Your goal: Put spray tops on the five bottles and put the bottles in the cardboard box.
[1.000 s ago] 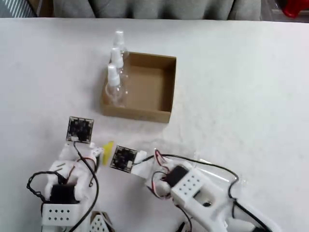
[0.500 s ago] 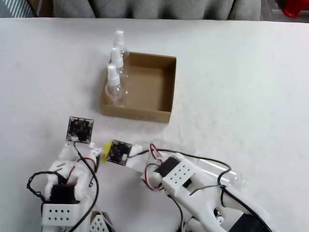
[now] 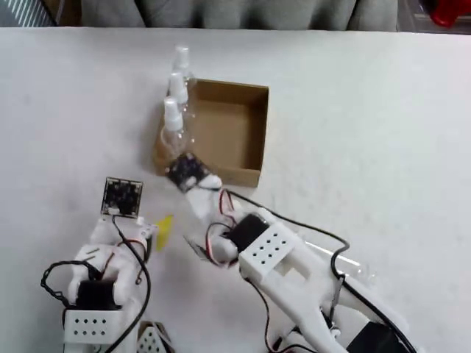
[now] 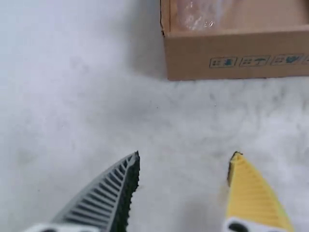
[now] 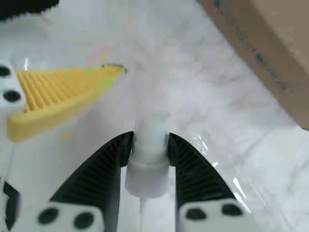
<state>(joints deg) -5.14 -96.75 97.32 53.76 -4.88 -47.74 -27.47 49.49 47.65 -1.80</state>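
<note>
The bench (image 3: 368,110) was white and matt with a faintly mottled surface; its material could not be determined. The cardboard box (image 3: 263,132) was brown paperboard, matt and uncoated. The bottles (image 3: 175,138) were clear plastic, glossy, showing glints. Their spray tops (image 3: 171,110) were smooth white plastic. The left gripper (image 4: 186,154) had one grey and one yellow finger, both matt plastic with ribbed faces. The right gripper (image 5: 149,137) was black matt plastic, likewise ribbed. The spray top (image 5: 148,162) it held was smooth white plastic. The arm shells (image 3: 283,265) were smooth white plastic.
</note>
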